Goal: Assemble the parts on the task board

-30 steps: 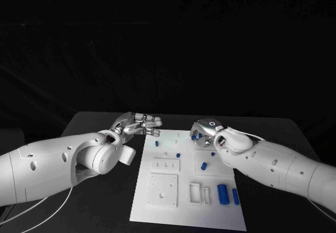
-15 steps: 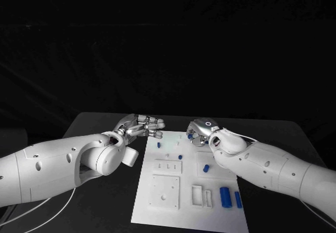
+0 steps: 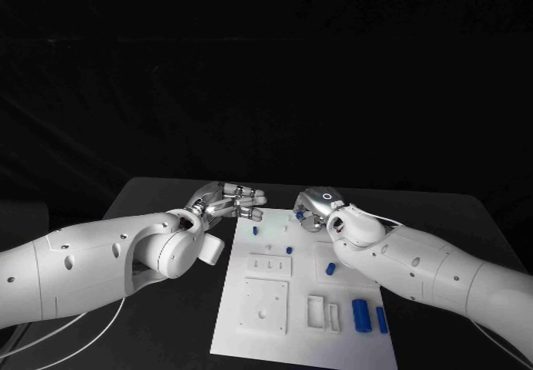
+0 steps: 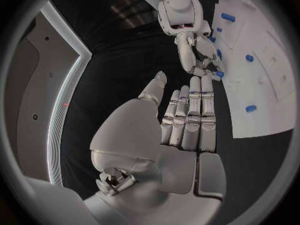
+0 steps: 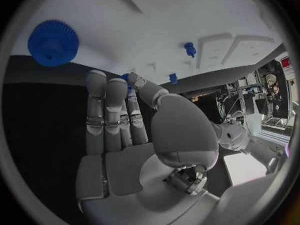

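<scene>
Black table (image 3: 155, 202) against a black backdrop; I can't make out anything of the room behind it in the head view. The board (image 3: 306, 293) lies lower centre of the frame, long axis running from the bottom edge up toward the hands, tilted slightly so its far end leans left. On it I see two blue cylinders (image 3: 361, 311) at lower right, lying side by side with long axes along the board's length, a smaller blue part (image 3: 331, 269) mid-board and two small ones nearer the far end (image 3: 256, 230). Right wrist view adds a blue gear (image 5: 53, 42) lying flat on the board by its edge, well apart from the right hand's fingers. Left hand (image 3: 228, 200) hovers at the board's far left corner, fingers straight and close together, thumb apart, holding nothing. Right hand (image 3: 316, 208) sits at the far end, centre frame, fingers curled above the board; a bit of blue shows at the fingertips, but I can't tell whether it grips that.
</scene>
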### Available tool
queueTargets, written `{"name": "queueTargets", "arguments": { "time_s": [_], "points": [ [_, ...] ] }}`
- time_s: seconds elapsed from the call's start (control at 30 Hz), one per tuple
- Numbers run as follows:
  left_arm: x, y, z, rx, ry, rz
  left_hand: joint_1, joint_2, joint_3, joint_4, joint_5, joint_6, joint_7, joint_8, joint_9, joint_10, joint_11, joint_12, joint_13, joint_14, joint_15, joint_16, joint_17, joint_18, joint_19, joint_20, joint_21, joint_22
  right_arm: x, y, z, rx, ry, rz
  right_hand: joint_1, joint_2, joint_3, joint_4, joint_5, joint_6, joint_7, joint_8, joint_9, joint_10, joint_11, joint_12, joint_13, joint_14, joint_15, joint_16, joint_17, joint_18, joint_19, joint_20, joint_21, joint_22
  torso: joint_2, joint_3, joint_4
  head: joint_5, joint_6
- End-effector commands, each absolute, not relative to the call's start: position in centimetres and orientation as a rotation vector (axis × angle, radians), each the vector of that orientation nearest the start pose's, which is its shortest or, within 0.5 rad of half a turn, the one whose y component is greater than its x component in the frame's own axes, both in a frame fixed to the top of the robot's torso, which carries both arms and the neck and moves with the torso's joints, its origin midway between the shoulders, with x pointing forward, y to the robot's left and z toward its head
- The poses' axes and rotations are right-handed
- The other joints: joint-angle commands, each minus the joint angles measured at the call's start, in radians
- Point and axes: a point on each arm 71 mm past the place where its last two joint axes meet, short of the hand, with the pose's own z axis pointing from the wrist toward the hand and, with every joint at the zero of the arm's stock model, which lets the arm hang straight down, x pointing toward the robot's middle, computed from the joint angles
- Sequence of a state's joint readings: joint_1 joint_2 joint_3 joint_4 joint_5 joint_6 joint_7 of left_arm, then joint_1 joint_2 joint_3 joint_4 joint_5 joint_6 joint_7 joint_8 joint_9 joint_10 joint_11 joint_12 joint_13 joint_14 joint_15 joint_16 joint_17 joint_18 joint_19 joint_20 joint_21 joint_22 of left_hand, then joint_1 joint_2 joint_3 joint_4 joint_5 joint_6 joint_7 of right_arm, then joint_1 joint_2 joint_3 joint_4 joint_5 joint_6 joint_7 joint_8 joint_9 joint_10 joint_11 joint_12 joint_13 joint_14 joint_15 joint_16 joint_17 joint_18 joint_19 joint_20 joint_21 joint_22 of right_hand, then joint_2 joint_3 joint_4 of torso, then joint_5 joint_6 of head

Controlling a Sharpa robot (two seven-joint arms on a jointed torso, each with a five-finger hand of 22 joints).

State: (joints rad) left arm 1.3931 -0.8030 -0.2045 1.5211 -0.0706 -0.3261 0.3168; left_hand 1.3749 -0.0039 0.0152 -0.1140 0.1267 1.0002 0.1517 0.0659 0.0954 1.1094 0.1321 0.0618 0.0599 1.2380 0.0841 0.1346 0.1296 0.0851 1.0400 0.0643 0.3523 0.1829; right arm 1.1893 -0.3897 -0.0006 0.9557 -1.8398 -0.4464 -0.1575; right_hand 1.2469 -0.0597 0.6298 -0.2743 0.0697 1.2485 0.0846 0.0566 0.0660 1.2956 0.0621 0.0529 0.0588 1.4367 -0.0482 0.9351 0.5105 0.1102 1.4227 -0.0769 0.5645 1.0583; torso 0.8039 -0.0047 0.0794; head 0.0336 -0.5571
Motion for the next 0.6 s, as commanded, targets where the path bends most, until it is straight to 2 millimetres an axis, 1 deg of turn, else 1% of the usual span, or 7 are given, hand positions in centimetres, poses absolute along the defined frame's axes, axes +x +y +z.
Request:
{"name": "queueTargets", "arguments": {
  "time_s": [0.03,0.13,0.2,0.33,0.37,0.5,0.6],
  "points": [
    [50.1,18.8,-14.5,-0.907,1.55,-1.477,-0.001,0.004,0.0,-0.001,-0.002,-0.002,-0.001,-0.003,0.001,-0.007,-0.003,-0.003,0.002,-0.003,0.001,-0.004,-0.001,-0.003,0.004,0.001,-0.006,-0.001,57.1,-12.1,-19.2,-0.353,1.369,0.337,0.005,-0.001,0.008,-0.001,-0.002,0.006,-0.001,0.007,0.001,0.036,-0.03,0.005,0.002,0.0,-0.007,-0.003,0.0,0.009,0.012,-0.001,-0.019,0.022,0.0,-0.0003,-0.0004,0.004,0.0],
    [50.1,18.7,-14.5,-0.906,1.551,-1.478,-0.001,0.004,0.0,-0.001,-0.002,-0.002,-0.001,-0.003,0.001,-0.007,-0.003,-0.003,0.002,-0.003,0.001,-0.004,-0.001,-0.003,0.004,0.001,-0.006,-0.001,57.1,-11.8,-19.1,-0.352,1.365,0.34,0.005,-0.001,0.008,-0.001,-0.002,0.006,-0.001,0.007,0.001,0.036,-0.03,0.005,0.002,0.0,-0.007,-0.003,0.0,0.009,0.012,-0.001,-0.019,0.022,0.001,-0.0003,0.0009,0.006,0.001],
    [50.1,18.7,-14.5,-0.906,1.552,-1.479,-0.001,0.004,0.0,-0.001,-0.002,-0.002,-0.001,-0.003,0.001,-0.007,-0.003,-0.003,0.002,-0.003,0.001,-0.004,-0.001,-0.003,0.004,0.001,-0.006,-0.001,57.1,-11.7,-19.1,-0.352,1.363,0.342,0.005,-0.001,0.008,-0.001,-0.002,0.006,-0.001,0.007,0.001,0.036,-0.03,0.005,0.002,0.0,-0.007,-0.003,0.0,0.009,0.012,-0.001,-0.019,0.022,0.002,0.0008,0.0002,0.009,0.001],
    [50.1,18.6,-14.4,-0.903,1.552,-1.482,-0.001,0.004,0.0,-0.001,-0.002,-0.002,-0.001,-0.003,0.001,-0.007,-0.003,-0.003,0.002,-0.003,0.001,-0.004,-0.001,-0.003,0.004,0.001,-0.006,-0.001,57.1,-11.3,-19.1,-0.351,1.358,0.345,0.005,-0.001,0.008,-0.001,-0.002,0.006,-0.001,0.007,0.001,0.036,-0.03,0.005,0.002,0.0,-0.007,-0.003,0.0,0.009,0.012,-0.001,-0.019,0.022,0.003,0.0013,0.0004,0.011,-0.001],
    [50.1,18.5,-14.4,-0.903,1.552,-1.482,-0.001,0.004,0.0,-0.001,-0.002,-0.002,-0.001,-0.003,0.001,-0.007,-0.003,-0.003,0.002,-0.003,0.001,-0.004,-0.001,-0.003,0.004,0.001,-0.006,-0.001,57.1,-11.3,-19.1,-0.35,1.357,0.345,0.006,-0.002,0.009,-0.001,0.0,0.005,-0.001,0.007,0.001,0.035,-0.029,0.005,0.002,-0.001,-0.007,-0.003,-0.001,0.01,0.017,-0.001,-0.036,0.036,0.004,0.0013,0.001,0.011,-0.001],
    [50.1,18.5,-14.3,-0.9,1.552,-1.484,-0.001,0.004,0.0,-0.001,-0.002,-0.002,-0.001,-0.003,0.001,-0.007,-0.003,-0.003,0.002,-0.003,0.001,-0.004,-0.001,-0.003,0.004,0.001,-0.006,-0.001,57.1,-11.1,-19.0,-0.348,1.349,0.347,0.006,-0.002,0.009,-0.001,0.0,0.005,-0.001,0.007,0.001,0.035,-0.029,0.005,0.002,-0.001,-0.007,-0.003,-0.001,0.01,0.017,-0.001,-0.036,0.036,0.007,0.0011,0.0033,0.01,0.0],
    [50.1,18.4,-14.2,-0.899,1.551,-1.486,0.0,0.005,0.0,-0.003,-0.002,-0.001,-0.001,-0.003,0.002,-0.007,-0.003,-0.003,0.002,-0.002,0.0,-0.004,-0.001,-0.003,0.003,0.001,-0.003,-0.002,57.0,-10.9,-19.0,-0.348,1.343,0.352,0.006,-0.002,0.009,-0.001,0.0,0.005,-0.001,0.007,0.001,0.035,-0.029,0.005,0.002,-0.001,-0.007,-0.003,-0.001,0.01,0.017,-0.001,-0.036,0.036,0.009,0.0008,0.0033,0.01,0.001]
  ]
}}
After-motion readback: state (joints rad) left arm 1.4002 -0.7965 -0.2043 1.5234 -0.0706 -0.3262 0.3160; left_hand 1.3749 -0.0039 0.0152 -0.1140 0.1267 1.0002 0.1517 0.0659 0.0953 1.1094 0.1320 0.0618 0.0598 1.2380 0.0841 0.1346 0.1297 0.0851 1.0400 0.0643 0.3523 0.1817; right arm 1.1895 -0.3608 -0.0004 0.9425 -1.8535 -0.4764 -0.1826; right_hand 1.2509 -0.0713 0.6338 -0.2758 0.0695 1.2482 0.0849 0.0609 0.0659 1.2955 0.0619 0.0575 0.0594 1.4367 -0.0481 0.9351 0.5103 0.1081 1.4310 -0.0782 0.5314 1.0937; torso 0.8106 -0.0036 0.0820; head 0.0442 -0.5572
